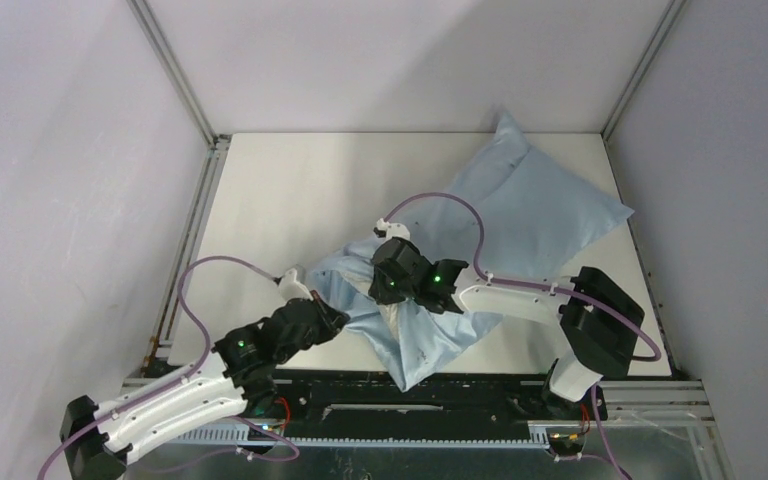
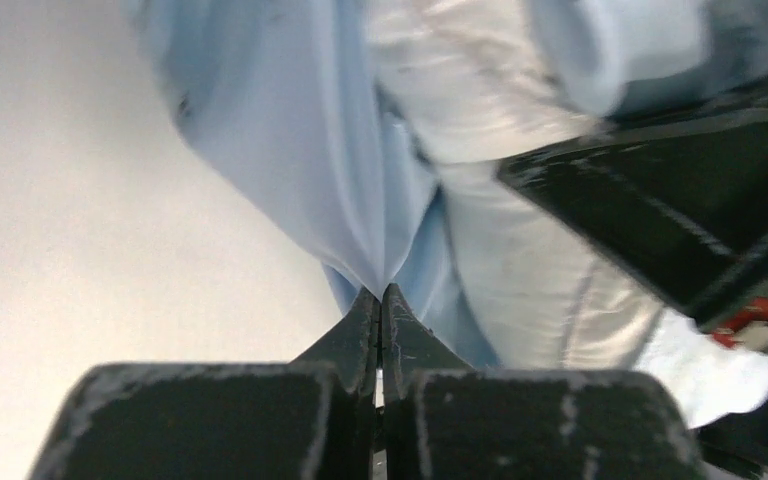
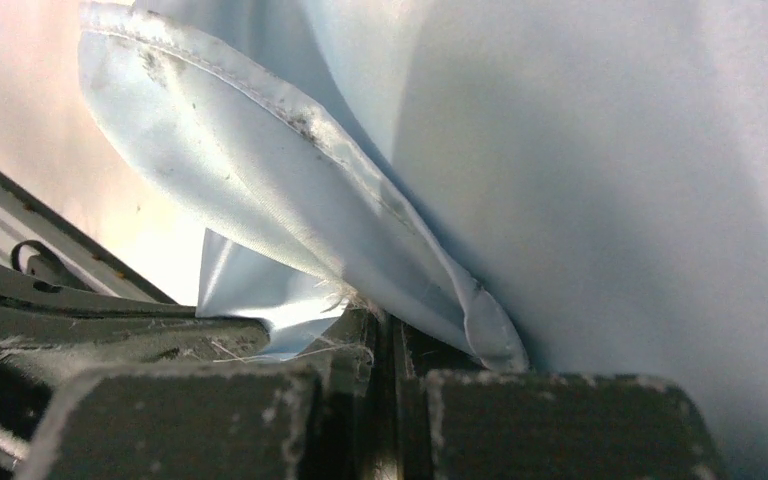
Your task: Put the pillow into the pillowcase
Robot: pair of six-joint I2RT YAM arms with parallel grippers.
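**Desk:** The left gripper [image 2: 381, 292]: what has it got?

**Photographer:** Its fingers are pressed together on a fold of the pillowcase [image 1: 530, 205], at the near left edge of the cloth. The right gripper [image 3: 388, 325] is clamped on the stitched hem at the sack's mouth, just beside the left one.

**Desk:** And the pillow [image 2: 540, 290]?

**Photographer:** Mostly inside. The far end of the blue sack lies plump toward the right back corner of the table [image 1: 290, 200]. White cushion fabric shows only at the near, crumpled end, between loose blue folds.

**Desk:** Anything blocking the shot?

**Photographer:** From above, the right arm's black wrist sits over the opening and hides much of it. A purple cable [image 1: 440, 205] loops across the sack. In the left wrist view that same dark wrist fills the right side. The sack's near corner hangs over the dark rail [image 1: 460, 380] at the table's front edge.
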